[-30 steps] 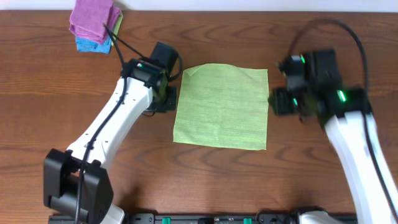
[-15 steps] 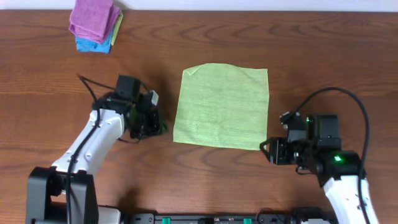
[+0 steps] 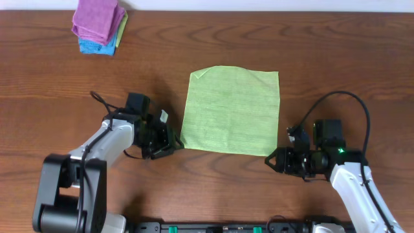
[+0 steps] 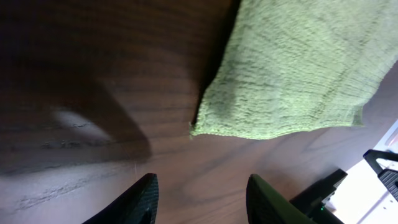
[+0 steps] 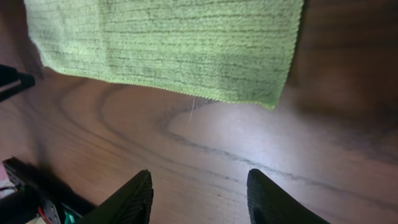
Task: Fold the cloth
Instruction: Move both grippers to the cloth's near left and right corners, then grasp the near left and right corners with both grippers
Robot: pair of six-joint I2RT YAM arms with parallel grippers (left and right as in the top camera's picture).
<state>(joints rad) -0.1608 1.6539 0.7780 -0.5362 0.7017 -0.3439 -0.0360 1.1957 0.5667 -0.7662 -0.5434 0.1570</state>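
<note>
A light green cloth (image 3: 231, 110) lies flat and unfolded in the middle of the wooden table. My left gripper (image 3: 169, 144) is open and empty, low over the table just left of the cloth's near left corner (image 4: 205, 127). My right gripper (image 3: 273, 160) is open and empty, low over the table just right of the near right corner (image 5: 273, 99). In the left wrist view the fingers (image 4: 202, 190) frame bare wood below the cloth edge (image 4: 292, 74). In the right wrist view the fingers (image 5: 200, 186) also frame bare wood, with the cloth (image 5: 168, 43) ahead.
A stack of folded cloths, pink on top of blue and green (image 3: 99, 24), sits at the far left corner of the table. A black rail (image 3: 226, 226) runs along the near edge of the table.
Both arms have dropped from beside the cloth's middle to its near corners. In the last half second the left gripper moved right, toward the corner, and the right gripper edged left.
</note>
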